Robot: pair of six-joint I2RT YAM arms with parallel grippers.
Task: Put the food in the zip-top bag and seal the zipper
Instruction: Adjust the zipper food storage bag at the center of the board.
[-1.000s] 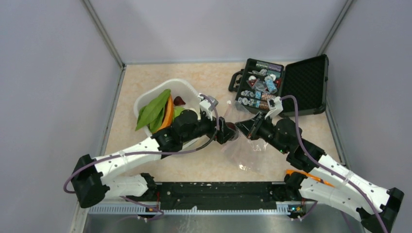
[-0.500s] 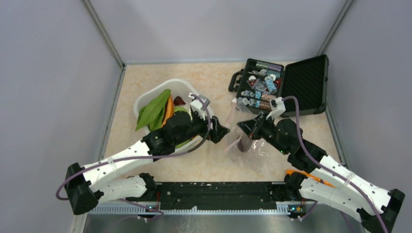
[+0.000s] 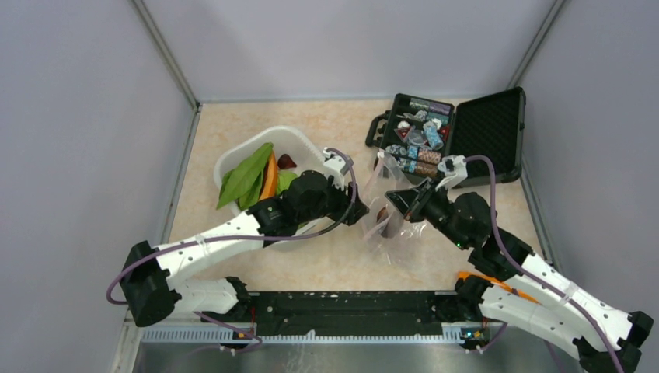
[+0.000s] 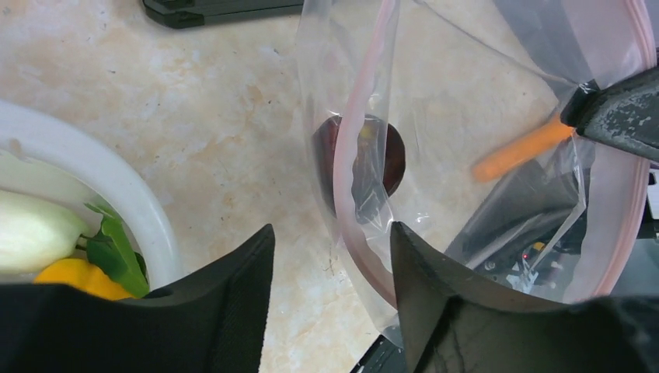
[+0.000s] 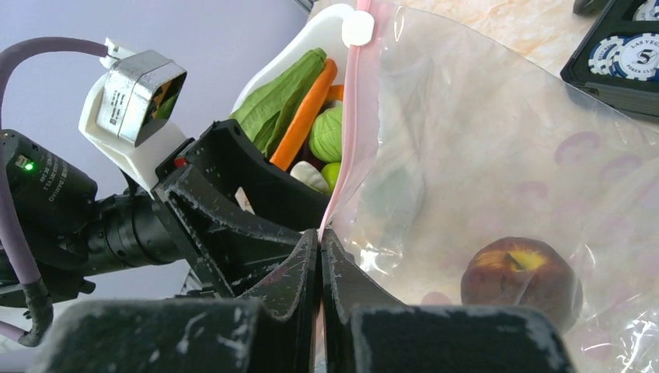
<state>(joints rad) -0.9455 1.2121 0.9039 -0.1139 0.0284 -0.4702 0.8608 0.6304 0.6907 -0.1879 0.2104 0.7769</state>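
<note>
**Changes against the earlier views**
- Left arm: half a second ago its gripper stood close to the bag. Now the left gripper [image 3: 359, 211] is still at the bag's mouth, jaws half open and closing with the bag's edge between them.
- Right arm: the wrist has shifted slightly toward the right edge of the bench [image 3: 326, 264]. The right gripper [image 5: 320, 241] stays clamped on the mouth edge of the zip-top bag [image 3: 406, 247].
- Dark purple round piece [image 5: 519, 281]: a second ago it was at the left jaws by the bag's mouth. Now it is inside the bag, free of both grippers.

**Containers, largest first**
- Black case [image 3: 486, 132] — far right corner of the bench, lid open and laid back. Its tray is full of blue-and-white chips [image 5: 622, 53] and small trinkets.
- White tub [image 4: 109, 183] — left of centre, toward the far edge, just beside the left wrist.
  - Green leafy pieces [image 3: 247, 175] lie across the near-left rim, with an orange carrot [image 3: 270, 179] alongside them.
  - Also inside are a green cabbage [image 5: 330, 132], a white radish [image 4: 31, 233] and a dark red piece [image 3: 287, 161] at the far side.
- Zip-top bag — right of centre, between the two grippers.
  - The lower part lies crumpled on the bench; the mouth is raised and gapes toward the left gripper.
  - The zipper [image 5: 353, 124], a pink strip, is unsealed, with its white slider [image 5: 357, 28] at the upper end.
  - It holds the dark round piece, resting low in the bag.
</note>
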